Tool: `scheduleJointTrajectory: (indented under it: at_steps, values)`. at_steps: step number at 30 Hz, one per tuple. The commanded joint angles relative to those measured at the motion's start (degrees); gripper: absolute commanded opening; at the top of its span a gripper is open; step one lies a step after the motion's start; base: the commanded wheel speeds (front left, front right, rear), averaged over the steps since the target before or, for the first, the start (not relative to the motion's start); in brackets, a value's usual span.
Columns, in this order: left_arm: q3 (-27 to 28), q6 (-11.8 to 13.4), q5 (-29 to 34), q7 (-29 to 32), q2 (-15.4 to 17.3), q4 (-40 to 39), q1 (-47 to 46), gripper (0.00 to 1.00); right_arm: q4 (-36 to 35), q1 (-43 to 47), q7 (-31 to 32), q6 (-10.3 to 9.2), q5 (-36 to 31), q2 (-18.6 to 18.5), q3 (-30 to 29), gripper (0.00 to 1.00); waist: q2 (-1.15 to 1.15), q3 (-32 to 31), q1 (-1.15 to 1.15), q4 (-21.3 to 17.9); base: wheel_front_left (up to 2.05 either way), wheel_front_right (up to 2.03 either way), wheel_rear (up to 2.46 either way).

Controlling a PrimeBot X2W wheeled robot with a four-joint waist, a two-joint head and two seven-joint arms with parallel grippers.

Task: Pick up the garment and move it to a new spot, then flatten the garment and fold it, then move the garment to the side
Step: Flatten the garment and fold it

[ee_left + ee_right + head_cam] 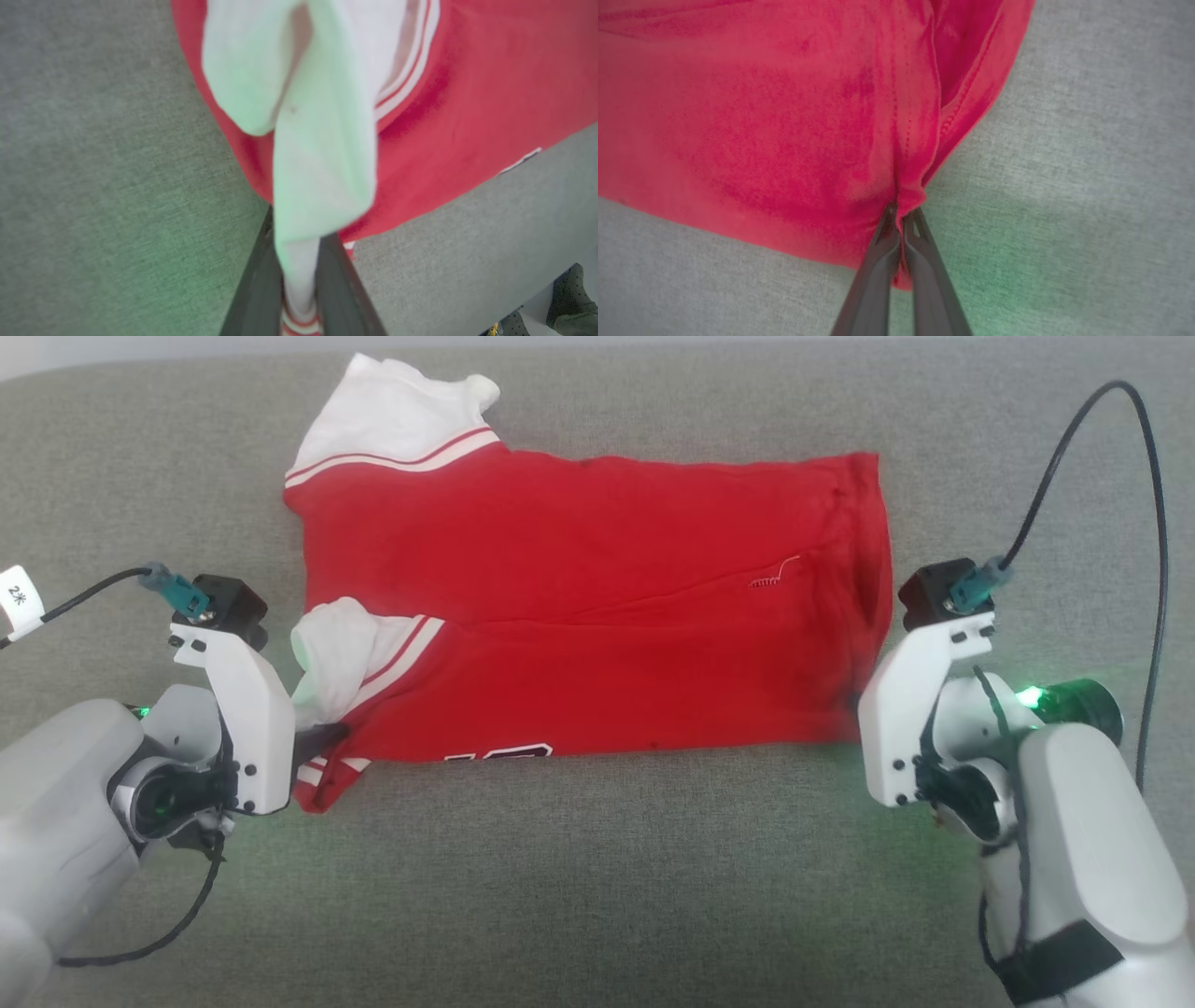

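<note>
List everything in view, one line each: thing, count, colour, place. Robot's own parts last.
garment: one, red with white red-striped sleeves, spread across the middle of the surface.
surface: one, grey woven fabric, under the garment and both arms.
dotted shape: one, dark olive, past the surface's edge at the lower right of the left wrist view; cannot tell what it is.
cables: two, black, one running to each wrist.
tag: one, white, on the left cable.
forearms: two, pale grey, lower left and lower right of the head view.
left gripper: one, dark fingers, shut on the garment's near white sleeve.
right gripper: one, dark fingers, shut on the garment's red hem corner.
</note>
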Motion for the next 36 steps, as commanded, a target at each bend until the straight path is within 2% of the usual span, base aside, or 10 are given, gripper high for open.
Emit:
scheduleJointTrajectory:
  at_steps: [1, 12, 23, 27, 31, 32, 33, 34, 35, 36]
  values:
    - [-0.3, 0.2, -0.2, 0.0, 0.4, -0.5, 1.5, 0.0, -0.8, 1.6, 0.8, -0.05, 0.9, -0.8, 0.2, 0.0, 0.0, -0.5, 0.0, 0.1, 0.0, 0.0, 0.0]
    - [0.3, 4.1, 0.1, -1.7, 5.7, -10.0, 3.4, 0.0, -11.8, 7.7, 5.4, -0.06, 4.6, -5.2, 0.0, 0.0, 0.0, -2.6, 0.0, 0.4, 0.0, 0.0, 0.0]
    - [-0.4, 13.2, -0.4, -1.5, 13.4, -27.2, 10.1, 0.0, -24.1, 18.5, 11.9, -0.06, 7.1, -6.5, -2.0, 0.0, 0.0, -3.4, 0.0, 0.9, 0.0, 0.0, 0.0]
    - [-0.7, 14.7, -0.5, -1.7, 13.7, -29.4, 12.1, 0.0, -24.7, 20.6, 10.9, -0.05, 6.5, -5.5, -2.8, 0.0, 0.0, -3.0, 0.0, 1.1, 0.0, 0.0, 0.0]
    - [-1.0, 14.3, -0.5, -1.4, 12.1, -27.4, 13.1, 0.0, -21.7, 20.3, 9.0, -0.06, 5.6, -4.1, -3.1, 0.0, 0.0, -2.6, 0.0, 0.9, 0.0, 0.0, 0.0]
    - [-0.9, 13.9, -0.6, -1.4, 11.5, -26.7, 13.1, 0.04, -20.6, 19.9, 8.6, -0.06, 5.4, -3.8, -3.1, 0.0, 0.0, -2.6, 0.0, 0.9, 0.0, 0.0, 0.0]
    - [-0.7, 13.5, -0.8, -1.8, 10.8, -25.7, 13.0, 0.3, -19.6, 19.5, 8.0, -0.06, 4.9, -3.7, -3.0, 0.0, 0.0, -2.5, 0.0, 0.9, 0.0, 0.0, 0.0]
    - [-0.6, 13.1, -0.8, -2.1, 10.2, -24.8, 12.9, 0.44, -18.5, 19.1, 7.3, -0.06, 4.6, -3.6, -2.9, 0.29, 0.0, -2.5, 0.0, 0.9, 0.0, 0.0, 0.0]
    - [-0.6, 12.7, -0.7, -2.2, 9.8, -23.8, 12.7, 0.65, -17.4, 18.8, 6.5, -0.06, 4.9, -3.0, -2.9, 0.36, 0.0, -2.5, 0.0, 0.9, 0.0, 0.0, 0.0]
    - [-0.6, 12.3, -0.6, -2.2, 9.3, -23.0, 12.5, 1.0, -16.5, 18.5, 5.9, -0.06, 4.8, -2.8, -2.8, 0.46, 0.0, -2.5, 0.0, 0.8, 0.0, 0.0, 0.0]
